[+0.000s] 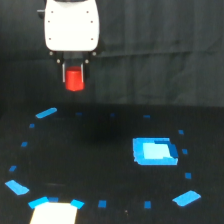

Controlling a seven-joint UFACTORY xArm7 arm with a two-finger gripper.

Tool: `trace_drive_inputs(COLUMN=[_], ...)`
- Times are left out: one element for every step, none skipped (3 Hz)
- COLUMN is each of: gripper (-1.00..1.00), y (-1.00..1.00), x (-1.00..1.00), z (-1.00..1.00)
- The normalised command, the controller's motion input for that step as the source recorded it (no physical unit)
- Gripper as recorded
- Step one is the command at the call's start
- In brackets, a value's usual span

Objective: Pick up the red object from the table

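**Red object off the table, held in the gripper**

From my seat I see the red object [75, 80] clamped between the gripper's [74, 76] two dark fingers [64, 75], one on each side of it. The claw is closed on it; the fingers sit flush against its flanks. The object hangs clear of the table [110, 165], up in front of the dark curtain backdrop [160, 30], at about 11 o'clock from the picture's centre.

It looks like a short stubby block, slightly taller than wide. Its long axis runs vertically, 12 to 6 o'clock, in line with the fingers, and its lower end pokes out just below the fingertips. I cannot tell whether its sides are round or faceted; the view is too soft.

Above it, the white gripper body [71, 25] is at the top edge at about 11 o'clock, tilted very little.

On the black table below, a large blue square patch [155, 151] lies at roughly 4 o'clock from centre. A pale rectangle [54, 212] sits at the bottom edge near 7 o'clock. Small blue tape marks are scattered around: an elongated one [46, 113] near 9 o'clock, below and well to the left of the held object, another [17, 187] at 8 o'clock, and one [186, 198] at 5 o'clock.
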Motion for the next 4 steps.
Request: trace_drive_inputs(gripper=[-1.0,-1.0,-1.0,-1.0], y=[-0.27,-0.07,-0.56,-0.28], x=[0.22,0.54,0.28,0.45], z=[-0.1,-0.01,0.17,0.07])
